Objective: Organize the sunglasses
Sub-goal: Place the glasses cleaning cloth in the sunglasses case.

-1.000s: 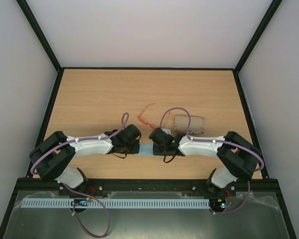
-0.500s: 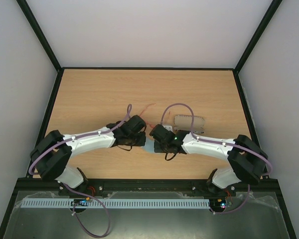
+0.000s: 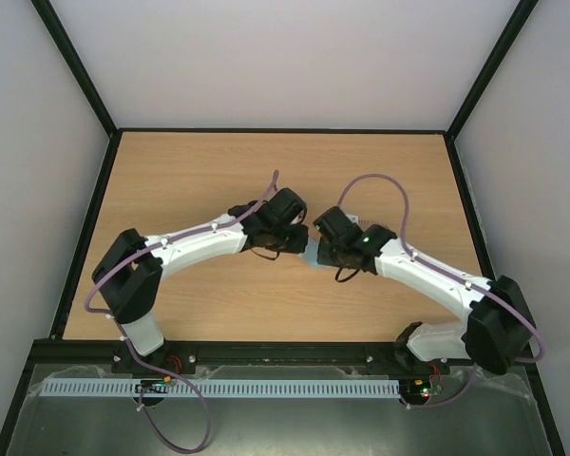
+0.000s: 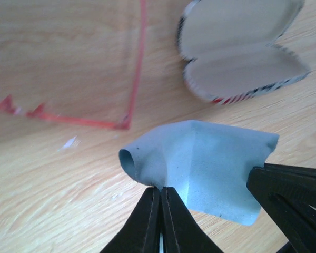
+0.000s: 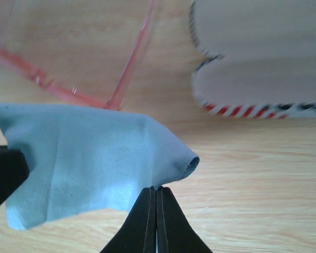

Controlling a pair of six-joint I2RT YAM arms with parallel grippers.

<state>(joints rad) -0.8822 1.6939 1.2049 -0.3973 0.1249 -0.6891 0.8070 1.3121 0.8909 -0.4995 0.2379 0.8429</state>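
The sunglasses (image 4: 124,125) lie on the table with thin red-orange frame and temple arm; they also show in the right wrist view (image 5: 114,100). The flag-patterned case (image 4: 237,47) lies open beside them, beige inside, and shows in the right wrist view (image 5: 258,63). My left gripper (image 4: 161,188) is shut on one corner of the light blue cloth (image 4: 200,163). My right gripper (image 5: 156,188) is shut on the opposite corner of the cloth (image 5: 84,158). The cloth hangs between them above the wood, just short of the sunglasses. From above, both grippers (image 3: 302,243) (image 3: 320,255) meet at the cloth (image 3: 311,253); sunglasses and case are hidden under the arms.
The wooden table (image 3: 190,180) is bounded by a black frame and white walls. Purple cables loop above both wrists. The right arm (image 3: 427,275) reaches diagonally across the right half of the table.
Both grippers have carried the cloth farther from the near edge and to the right, just short of the spot where the sunglasses and case lie. Both arms have stretched out.
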